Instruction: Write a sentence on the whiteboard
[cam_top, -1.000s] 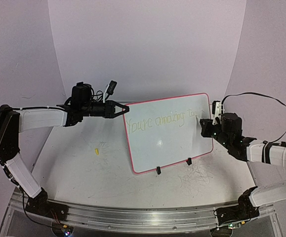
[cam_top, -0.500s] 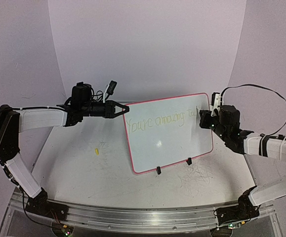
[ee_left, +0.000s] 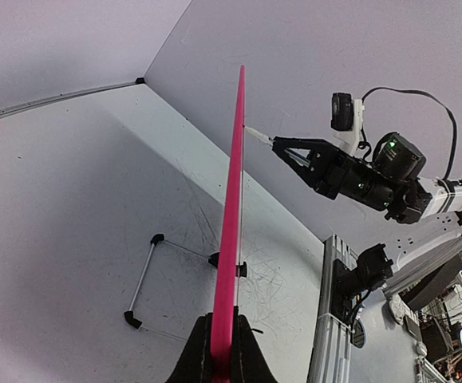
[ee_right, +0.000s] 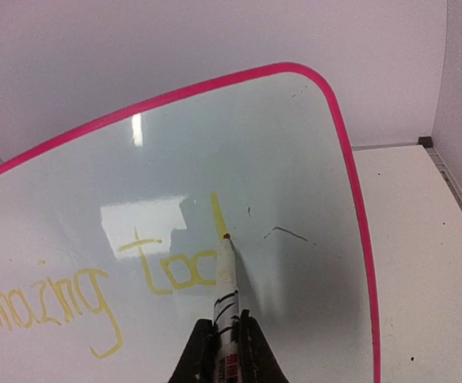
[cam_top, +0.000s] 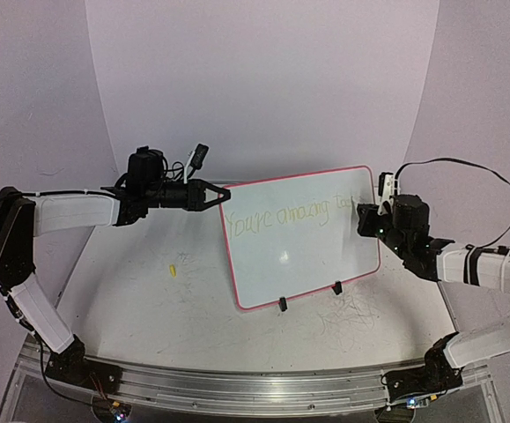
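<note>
Touching whiteboard (cam_top: pixel 307 256) — marker (ee_right: pixel 226 275) tip, seemingly.

one whiteboard (cam_top: pixel 299 256), one marker (ee_right: pixel 225 279), two pincers (cam_top: pixel 226 196) (cam_top: pixel 363 220), two black clip feet (cam_top: pixel 283 305) (cam_top: pixel 336 288)

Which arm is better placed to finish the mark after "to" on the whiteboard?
Right. The right gripper holds the marker with the tip on the whiteboard drawing the upright of a "d" after "to"; the left gripper is clamped on the board's edge.
</note>
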Controlling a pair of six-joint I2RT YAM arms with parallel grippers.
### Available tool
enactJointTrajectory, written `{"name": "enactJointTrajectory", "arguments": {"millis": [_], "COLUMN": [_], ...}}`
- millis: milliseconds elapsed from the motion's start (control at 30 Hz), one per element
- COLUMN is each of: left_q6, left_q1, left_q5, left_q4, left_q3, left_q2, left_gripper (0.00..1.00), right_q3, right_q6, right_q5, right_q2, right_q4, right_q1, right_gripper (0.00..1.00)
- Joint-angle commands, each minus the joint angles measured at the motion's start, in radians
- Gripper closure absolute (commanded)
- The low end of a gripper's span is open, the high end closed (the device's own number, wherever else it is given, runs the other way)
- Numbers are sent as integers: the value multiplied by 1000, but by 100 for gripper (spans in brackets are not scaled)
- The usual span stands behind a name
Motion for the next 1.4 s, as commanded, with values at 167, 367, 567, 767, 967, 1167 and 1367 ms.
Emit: {"name": "enactJointTrajectory", "arguments": {"millis": [167, 367, 567, 767, 967, 1167, 1367], "left_q6": [56, 57, 57, 57, 58, 58, 57], "left_q1": [-14, -15, -15, -15, -15, -15, -16], "left_q5": [-31, -34, -32, -31, -27, -26, -25], "left_q4": [-56, -57, -58, -58, -58, -58, -58], "left_q3": [-3, -5, -6, -8, -5, -4, -3], "left_q2": [-10, -13, -15, -15, -10, -10, -12], "left_gripper": [100, 100, 100, 100, 100, 100, 100], "right_q3": [-38, -26, -1, 12, 17, 25, 11], "right_q6": [19, 23, 16, 6, -7, -33, -19], "right_q5": [-9, 4, -11, -4, -16, -59, -104], "right_q2": [-36, -113, -71, -33, -10, -2, 1], "right_q4": [-46, -51, -42, -2, 34, 62, 30], "right_q1": [0, -7, -29, -51, -55, -55, -54], "right_gripper": [100, 100, 100, 100, 100, 100, 100]}}
